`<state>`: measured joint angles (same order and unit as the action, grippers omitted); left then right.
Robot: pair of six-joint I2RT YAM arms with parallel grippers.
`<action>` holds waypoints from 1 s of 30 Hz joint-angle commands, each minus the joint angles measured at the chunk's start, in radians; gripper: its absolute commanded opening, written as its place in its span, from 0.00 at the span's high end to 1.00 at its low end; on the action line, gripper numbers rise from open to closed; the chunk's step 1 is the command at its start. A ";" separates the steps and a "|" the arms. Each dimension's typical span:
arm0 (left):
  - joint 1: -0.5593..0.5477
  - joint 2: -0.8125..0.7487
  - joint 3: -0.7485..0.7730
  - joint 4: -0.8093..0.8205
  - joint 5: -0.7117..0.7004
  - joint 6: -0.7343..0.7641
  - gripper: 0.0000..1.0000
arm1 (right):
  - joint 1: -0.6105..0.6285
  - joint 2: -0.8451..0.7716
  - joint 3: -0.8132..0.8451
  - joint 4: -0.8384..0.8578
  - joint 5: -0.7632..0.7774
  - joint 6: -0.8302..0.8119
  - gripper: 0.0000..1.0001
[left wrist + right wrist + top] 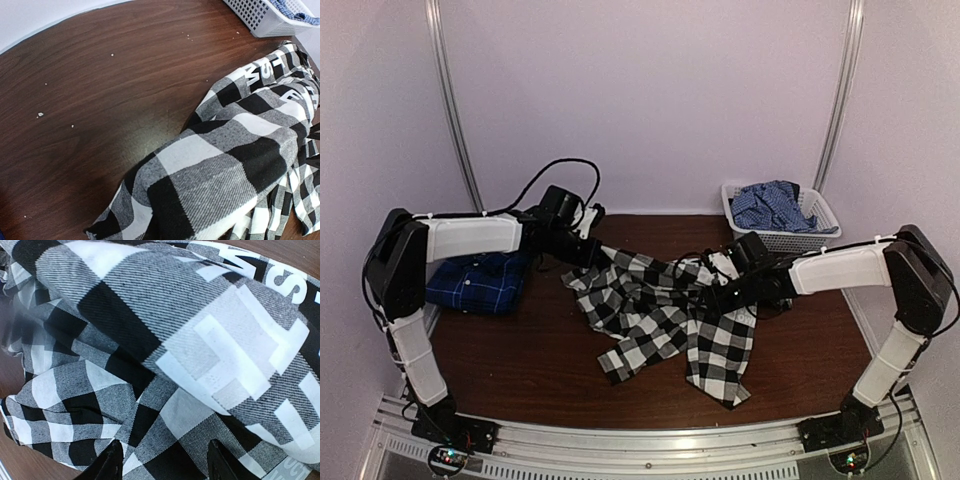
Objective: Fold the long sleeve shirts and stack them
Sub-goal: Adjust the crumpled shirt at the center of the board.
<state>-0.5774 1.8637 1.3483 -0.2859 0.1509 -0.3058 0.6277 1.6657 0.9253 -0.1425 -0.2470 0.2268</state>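
Note:
The black-and-white checked long sleeve shirt (665, 310) lies crumpled across the middle of the table, white lettering showing on it (260, 355). My left gripper (578, 243) is at its far left corner, shut on the cloth. In the left wrist view the shirt (235, 165) drapes over the fingers and hides them. My right gripper (165, 456) hovers just over the shirt's middle right part (720, 288) with its jaws open, both dark fingertips (113, 462) apart above the fabric. The dark blue plaid shirt (480, 282) lies folded at the left edge of the table.
A white mesh basket (802, 238) with blue checked cloth (770, 205) in it stands at the back right, its corner also seen as the basket (260, 17) in the left wrist view. Bare brown table (520, 360) lies in front of the shirts.

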 commanded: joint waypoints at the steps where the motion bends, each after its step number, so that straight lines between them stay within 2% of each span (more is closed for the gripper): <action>1: 0.007 -0.064 -0.015 0.038 0.009 -0.010 1.00 | -0.014 0.007 0.041 0.028 0.078 0.027 0.41; 19: 0.007 -0.141 -0.085 0.041 -0.014 -0.006 1.00 | -0.183 0.081 0.274 -0.030 0.342 -0.027 0.37; 22: 0.007 -0.144 -0.090 0.044 -0.017 -0.006 1.00 | -0.183 0.091 0.305 -0.072 0.328 -0.044 0.37; 27: 0.007 -0.138 -0.083 0.043 -0.015 -0.001 1.00 | -0.176 -0.019 0.181 -0.070 0.230 -0.070 0.33; 30: 0.007 -0.138 -0.076 0.036 -0.020 0.004 0.98 | -0.168 -0.098 0.095 -0.085 0.207 -0.085 0.24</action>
<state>-0.5777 1.7538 1.2675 -0.2852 0.1440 -0.3058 0.4488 1.6787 1.1107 -0.1833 0.0078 0.1764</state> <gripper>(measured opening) 0.013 0.711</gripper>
